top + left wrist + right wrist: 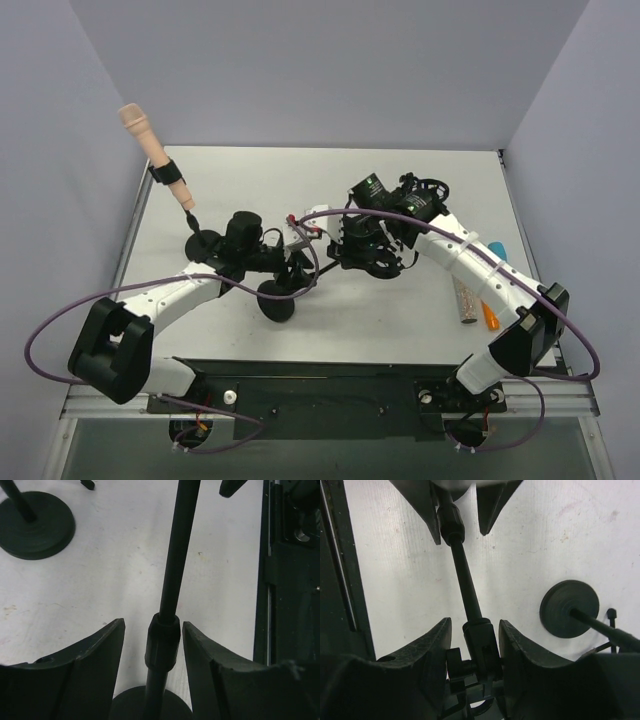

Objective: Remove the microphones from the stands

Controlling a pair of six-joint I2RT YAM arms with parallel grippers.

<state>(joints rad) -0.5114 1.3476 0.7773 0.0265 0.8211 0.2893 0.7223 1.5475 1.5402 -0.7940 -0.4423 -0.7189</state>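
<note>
A beige microphone (140, 130) sits in a black clip (167, 175) on a tilted stand at the far left, its round base (205, 243) on the table. No gripper touches it. A second black stand with base (275, 300) rises at the middle. My left gripper (297, 263) is open, its fingers on both sides of this stand's pole collar (162, 640) with gaps showing; the gripper also shows in its wrist view (153, 630). My right gripper (335, 240) is closed on that stand's top clip joint (482, 645), its knob against one finger (427, 650).
A glittery brown cylinder (465, 300), an orange item (489, 316) and a blue item (497, 247) lie at the right edge. The first stand's base shows in the left wrist view (35, 525) and the right wrist view (569, 609). Grey walls enclose the table.
</note>
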